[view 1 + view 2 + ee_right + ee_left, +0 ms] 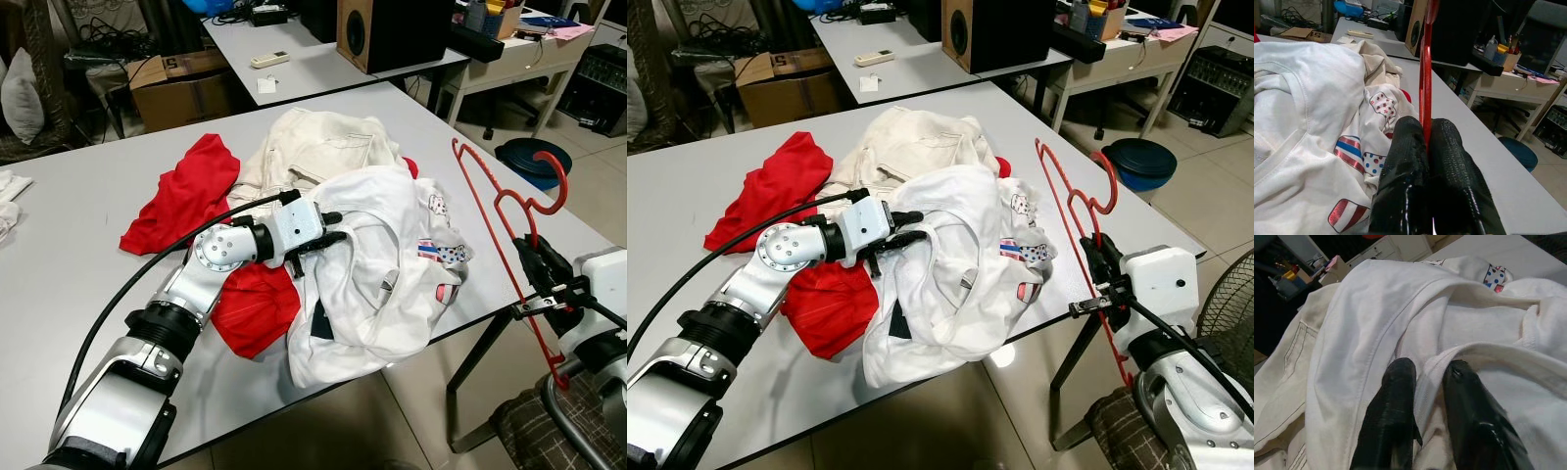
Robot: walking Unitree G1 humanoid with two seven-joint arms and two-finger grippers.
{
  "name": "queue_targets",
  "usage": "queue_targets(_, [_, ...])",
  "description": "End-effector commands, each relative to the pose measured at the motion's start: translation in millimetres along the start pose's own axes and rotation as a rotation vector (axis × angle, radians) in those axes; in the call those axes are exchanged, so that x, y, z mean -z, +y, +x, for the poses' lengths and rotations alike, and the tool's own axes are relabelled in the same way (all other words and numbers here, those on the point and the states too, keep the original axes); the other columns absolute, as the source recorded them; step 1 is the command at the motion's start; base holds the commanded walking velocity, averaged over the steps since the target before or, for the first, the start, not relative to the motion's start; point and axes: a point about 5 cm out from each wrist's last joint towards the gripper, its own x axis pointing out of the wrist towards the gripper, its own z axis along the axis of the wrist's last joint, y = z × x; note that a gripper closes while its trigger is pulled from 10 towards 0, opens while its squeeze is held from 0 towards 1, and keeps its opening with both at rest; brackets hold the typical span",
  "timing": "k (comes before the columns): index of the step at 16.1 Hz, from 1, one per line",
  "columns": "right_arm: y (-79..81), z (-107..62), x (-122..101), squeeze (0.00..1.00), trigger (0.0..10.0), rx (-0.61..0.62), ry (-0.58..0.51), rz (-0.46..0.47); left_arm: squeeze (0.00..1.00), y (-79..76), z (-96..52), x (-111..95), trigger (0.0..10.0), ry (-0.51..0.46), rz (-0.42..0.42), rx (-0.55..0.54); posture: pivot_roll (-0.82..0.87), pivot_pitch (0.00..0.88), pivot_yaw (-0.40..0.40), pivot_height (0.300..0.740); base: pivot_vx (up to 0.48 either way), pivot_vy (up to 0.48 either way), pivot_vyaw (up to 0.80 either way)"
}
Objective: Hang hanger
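Right gripper (1426,142) clamped on red hanger (509,227), held upright off table's (88,196) right edge. Left gripper (1425,377) open around white T-shirt (377,255) collar near front edge. Thin hanger could twist, slip. Shirt could slide off.

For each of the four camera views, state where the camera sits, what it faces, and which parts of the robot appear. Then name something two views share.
Left eye view: on the head, looking down at the grey table; both silver arms show.
Right eye view: same head, same scene.
Left wrist view: on the left wrist, looking along the left gripper, whose fingers stand open around the white T-shirt collar.
Right wrist view: on the right wrist, looking along the right gripper, shut on the red hanger.
Shared: the T-shirt appears in both wrist views.
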Motion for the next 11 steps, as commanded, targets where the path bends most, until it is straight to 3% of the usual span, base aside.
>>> queue_targets(1, [-0.2,1.7,-1.2,0.00,10.0,-0.002,-0.009,-0.009,0.00,5.2,-1.2,-1.4,0.0,-0.008,-0.006,-0.007,-0.15,0.000,0.076,0.740,0.000,0.000,0.00])
queue_targets(7, [-0.7,3.7,-1.5,0.00,10.0,0.012,-0.020,-0.024,0.00,11.8,-7.5,-1.8,0.0,-0.032,-0.031,-0.019,-0.14,0.000,0.077,0.740,0.000,0.000,0.00])
queue_targets(9, [-2.3,4.9,-3.2,0.00,10.0,0.027,-0.032,-0.022,0.00,28.7,-28.2,-11.4,0.0,-0.142,-0.088,-0.059,-0.14,0.000,0.076,0.740,0.000,0.000,0.00])
queue_targets(10, [-2.3,5.0,-3.2,0.00,10.0,0.027,-0.032,-0.022,0.00,31.6,-34.5,-12.4,0.0,-0.157,-0.098,-0.054,-0.14,0.000,0.076,0.740,0.000,0.000,0.00])
queue_targets(11, [-2.3,5.1,-3.2,0.00,10.0,0.028,-0.035,-0.020,0.00,36.8,-53.0,-11.5,0.0,-0.151,-0.109,-0.022,-0.13,0.000,0.076,0.740,0.000,0.000,0.00])
